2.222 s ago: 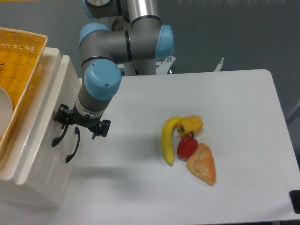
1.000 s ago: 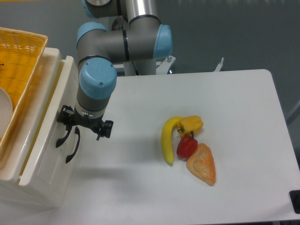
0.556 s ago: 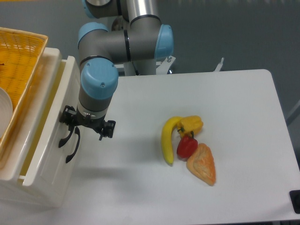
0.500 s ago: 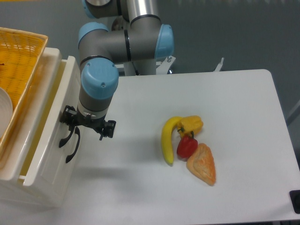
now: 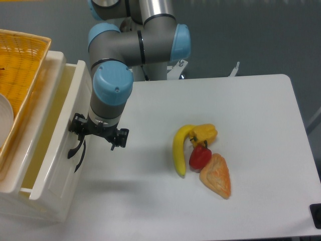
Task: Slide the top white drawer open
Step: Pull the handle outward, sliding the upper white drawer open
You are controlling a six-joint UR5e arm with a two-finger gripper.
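Note:
The top white drawer [image 5: 59, 150] stands pulled out to the right from the white cabinet at the left, and its pale yellow inside [image 5: 46, 131] shows. My gripper [image 5: 80, 141] points down at the drawer front and is wide open around the drawer's black curved handle [image 5: 73, 151]. The fingertips are in plain view below the blue wrist. The lower drawer's black handle [image 5: 81, 159] shows just below and to the right, and the lower drawer stays closed.
A yellow wicker basket [image 5: 20, 65] with a white plate [image 5: 3, 120] sits on top of the cabinet. On the white table [image 5: 251, 115] lie a banana [image 5: 178, 149], a yellow pepper [image 5: 204, 133], a red pepper [image 5: 199, 157] and an orange pastry [image 5: 218, 175].
My gripper has moved right with the handle in it. The top drawer has slid further out, showing more of its inside. The food has not moved.

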